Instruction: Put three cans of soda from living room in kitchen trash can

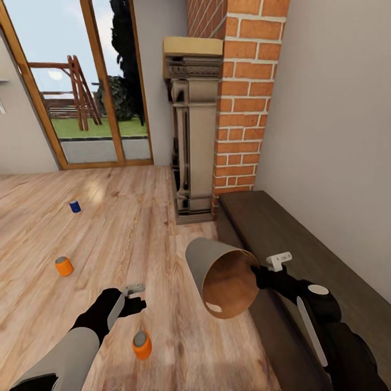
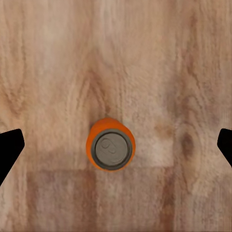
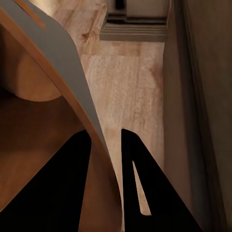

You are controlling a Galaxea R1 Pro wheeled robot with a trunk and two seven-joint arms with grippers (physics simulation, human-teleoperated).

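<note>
I am in the living room, on its light plank floor (image 1: 136,228), facing the wood-framed glass doors (image 1: 81,87), with the carved fireplace (image 1: 193,130) and the red brick chimney (image 1: 239,92) ahead to the right. My right gripper (image 1: 255,271) is closed on the rim of the tash can (image 1: 222,277): in the right wrist view one finger (image 3: 53,188) sits inside the brown wall and the other outside, with the thin grey rim (image 3: 72,87) pinched between them. I hold the bin tipped on its side in the air, its open brown mouth turned toward me, above the floor just beside the dark low bench (image 1: 293,239) that runs along the right wall.

My left gripper (image 1: 130,298) hangs over the floor with its jaws spread wide and nothing in them. In the left wrist view the dark fingertips (image 2: 9,150) show at both sides, and the nearest orange can (image 2: 110,149) stands upright on the planks between them, well clear of both, its grey top facing the camera. From the head view that can (image 1: 142,345) stands close in front of me. A second orange can (image 1: 64,265) stands farther out toward the left, and the dark blue can (image 1: 75,206) stands beyond it, nearer the glass doors, all three well apart from one another
</note>
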